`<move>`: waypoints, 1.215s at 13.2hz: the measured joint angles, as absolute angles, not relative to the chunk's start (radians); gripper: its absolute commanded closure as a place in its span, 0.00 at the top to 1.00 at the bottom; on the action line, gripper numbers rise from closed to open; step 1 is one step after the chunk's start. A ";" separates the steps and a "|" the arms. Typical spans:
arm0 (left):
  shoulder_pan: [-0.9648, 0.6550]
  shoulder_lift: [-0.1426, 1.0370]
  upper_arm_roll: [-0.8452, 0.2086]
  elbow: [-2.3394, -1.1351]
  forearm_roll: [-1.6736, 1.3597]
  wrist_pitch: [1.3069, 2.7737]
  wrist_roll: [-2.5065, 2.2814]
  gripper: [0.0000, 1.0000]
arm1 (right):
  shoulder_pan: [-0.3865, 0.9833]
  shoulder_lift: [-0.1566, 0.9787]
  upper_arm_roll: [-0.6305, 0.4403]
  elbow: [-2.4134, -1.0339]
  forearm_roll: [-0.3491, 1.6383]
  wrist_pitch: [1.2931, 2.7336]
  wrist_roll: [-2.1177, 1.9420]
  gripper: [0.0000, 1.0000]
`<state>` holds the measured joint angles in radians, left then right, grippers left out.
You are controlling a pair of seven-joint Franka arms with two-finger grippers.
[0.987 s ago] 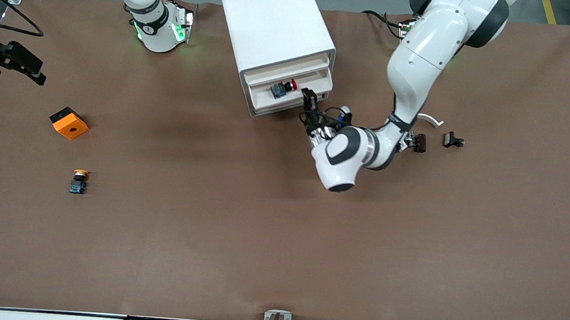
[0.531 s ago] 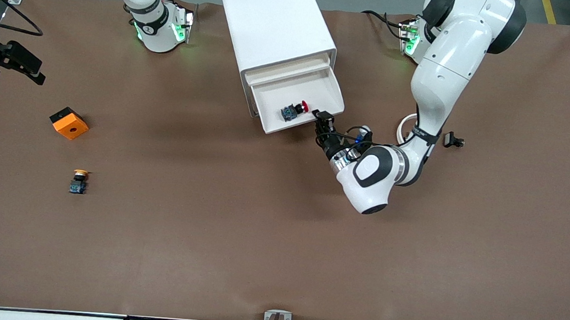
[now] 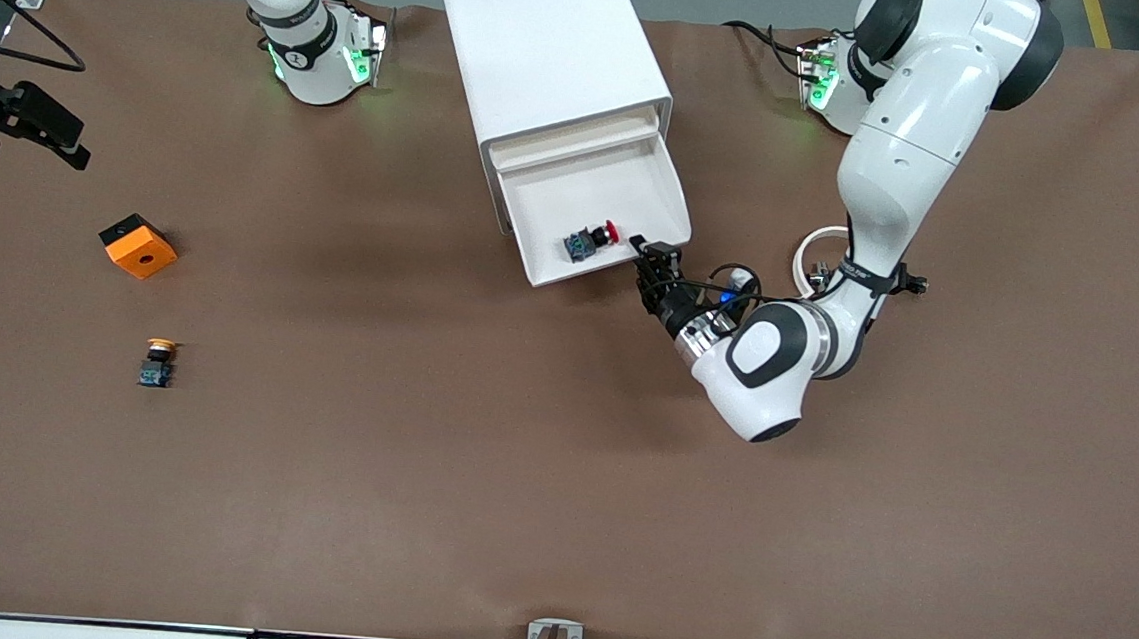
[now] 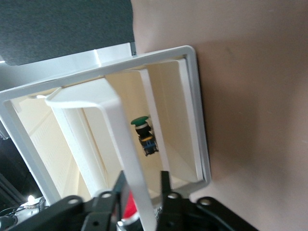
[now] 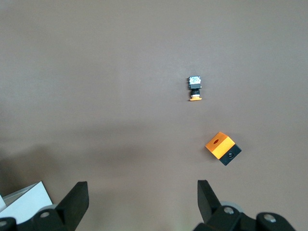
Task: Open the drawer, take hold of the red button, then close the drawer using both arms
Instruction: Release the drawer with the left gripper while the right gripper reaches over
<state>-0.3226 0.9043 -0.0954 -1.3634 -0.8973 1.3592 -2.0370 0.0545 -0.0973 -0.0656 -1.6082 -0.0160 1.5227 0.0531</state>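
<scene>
We see the cabinet (image 3: 548,47) in the upper middle of the front view. The drawer (image 3: 579,190), second from the top, stands well out of it toward the camera. Its tray floor is open to above and its front edge slants across the frame's centre.

The button (image 3: 590,240) lies on its side in the drawer, just inside the front wall. Its red cap points toward the corner at the left arm's end. It sits apart from both side walls, with bare tray floor between it and the cabinet face.

The left gripper (image 3: 655,265) is at that front corner. In the left wrist view its fingers (image 4: 164,187) are opening on either side of the drawer's thin white front lip (image 4: 130,159).

The right arm waits. The right gripper (image 5: 142,192) hangs with its fingers spread wide above the table (image 3: 518,476) toward the right arm's end. Below it lie the orange cube (image 5: 222,147) and the yellow-capped button (image 5: 195,89), well apart from the cabinet.

A white ring (image 3: 815,248) lies by the left arm's forearm. Brown table surface spreads across the lower half of the front view.
</scene>
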 measured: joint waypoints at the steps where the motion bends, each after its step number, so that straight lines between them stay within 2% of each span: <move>1: -0.308 0.905 -0.095 -1.358 -0.897 1.359 -2.027 1.00 | 0.055 -0.092 -0.063 -1.608 -0.015 1.525 0.053 1.00; 5: -0.301 0.906 -0.056 -1.305 -0.879 1.364 -2.016 1.00 | 0.088 -0.036 -0.050 -1.606 -0.010 1.610 0.053 1.00; 9: -0.293 0.892 -0.002 -1.215 -0.713 1.363 -1.808 1.00 | 0.174 -0.010 -0.046 -1.546 -0.009 1.621 0.053 1.00; 16: -0.281 0.762 0.120 -1.153 -0.386 1.404 -1.367 1.00 | 0.170 0.077 -0.065 -1.513 0.079 1.618 0.219 1.00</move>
<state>-0.2811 0.7616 0.1202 -1.1534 -0.3855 1.4037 -1.3666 0.1702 0.0767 -0.0649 -1.5130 0.0793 1.6183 0.2191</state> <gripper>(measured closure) 0.000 0.000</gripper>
